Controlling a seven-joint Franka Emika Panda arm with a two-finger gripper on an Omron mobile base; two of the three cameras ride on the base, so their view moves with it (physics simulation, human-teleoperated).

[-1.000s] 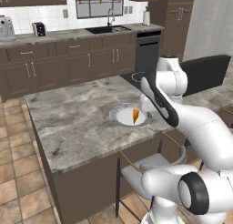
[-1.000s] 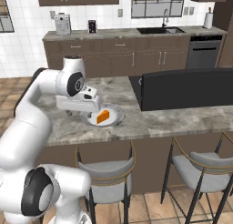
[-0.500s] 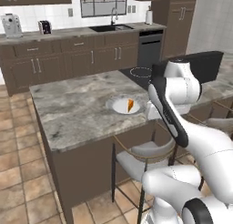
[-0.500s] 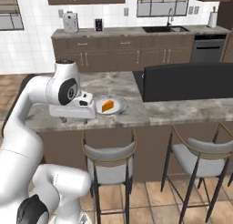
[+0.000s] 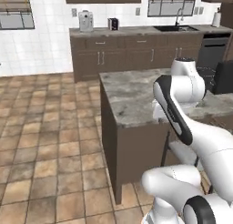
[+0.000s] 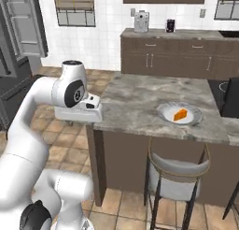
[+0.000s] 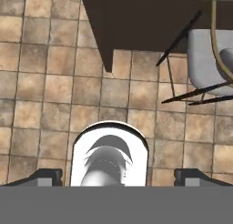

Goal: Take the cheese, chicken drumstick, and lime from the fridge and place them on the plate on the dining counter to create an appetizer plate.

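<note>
Cheese (image 6: 180, 115) seen on plate (image 6: 167, 111), orange wedge right of plate centre. Plate set on table (image 6: 135, 100), toward stool side. Stool (image 6: 175, 177) tucked under table edge below plate. Pincer (image 7: 118, 176) released, nothing grasped, held off table's left end and pointed down at tiled floor (image 7: 41, 95). Fridge (image 6: 21, 23) seen far left, door open.

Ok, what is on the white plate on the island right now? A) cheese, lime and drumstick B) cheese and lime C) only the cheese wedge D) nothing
C: in the right base view the plate holds just the orange cheese wedge.
</note>
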